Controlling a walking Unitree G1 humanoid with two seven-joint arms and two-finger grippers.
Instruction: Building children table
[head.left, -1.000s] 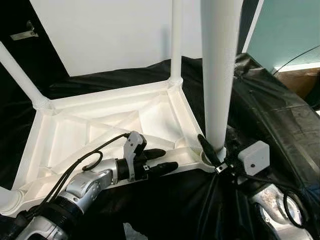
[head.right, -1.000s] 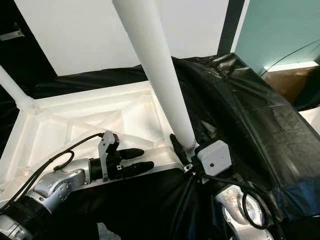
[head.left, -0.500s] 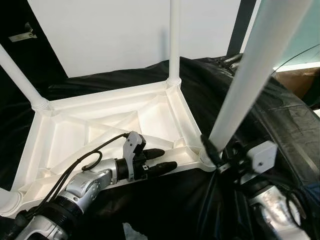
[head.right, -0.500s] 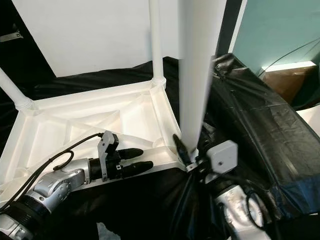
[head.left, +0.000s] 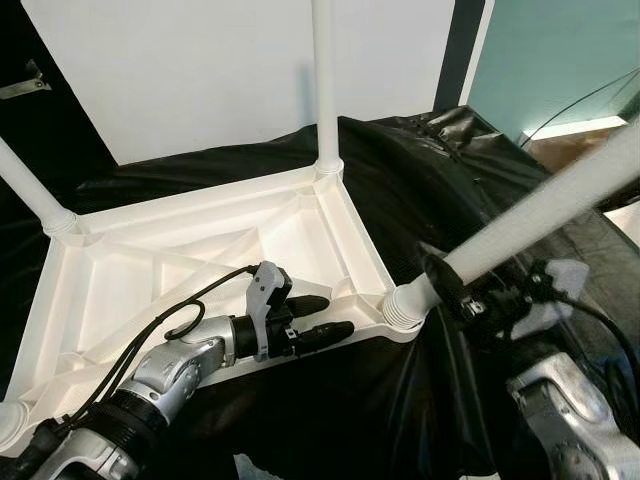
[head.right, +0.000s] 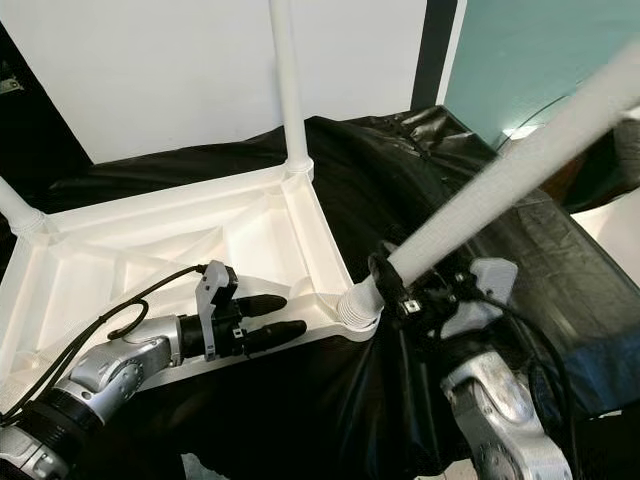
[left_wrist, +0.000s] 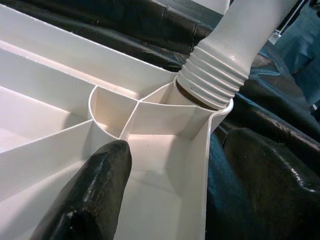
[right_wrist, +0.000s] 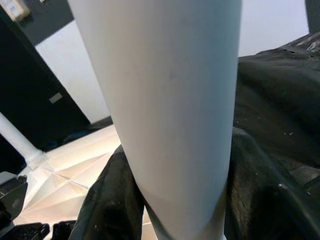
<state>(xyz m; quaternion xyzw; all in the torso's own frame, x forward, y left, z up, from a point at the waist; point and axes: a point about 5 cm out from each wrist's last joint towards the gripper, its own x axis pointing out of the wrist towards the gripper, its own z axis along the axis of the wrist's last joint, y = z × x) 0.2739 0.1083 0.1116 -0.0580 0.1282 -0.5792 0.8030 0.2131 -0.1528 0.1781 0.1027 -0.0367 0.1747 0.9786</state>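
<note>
A white plastic children's table (head.left: 200, 245) lies upside down on a black plastic sheet (head.left: 480, 190), its ribbed underside facing up. One white leg (head.left: 322, 80) stands upright in the far right corner socket, and another leg (head.left: 30, 185) rises at a slant from the far left corner.

At the near right corner, the right gripper (head.right: 395, 285) is clamped on a fourth leg (head.right: 500, 175) close to its threaded end. This leg leans steeply away to the right, while its ribbed end sits at the corner socket (head.left: 403, 308) (how far it has gone in cannot be told). In the right wrist view the leg (right_wrist: 165, 110) runs between the two black fingers (right_wrist: 107, 200), which press on both of its sides.

The left gripper (head.left: 325, 322) hovers along the table's near edge, just left of that socket. Its fingers are apart and hover above the rim: in the left wrist view one finger (left_wrist: 90, 195) shows over the tray-like underside and the other (left_wrist: 270, 180) over the black sheet, with the table's thin near wall (left_wrist: 202, 190) below them. A white wall (head.left: 200, 60) stands behind the scene.
</note>
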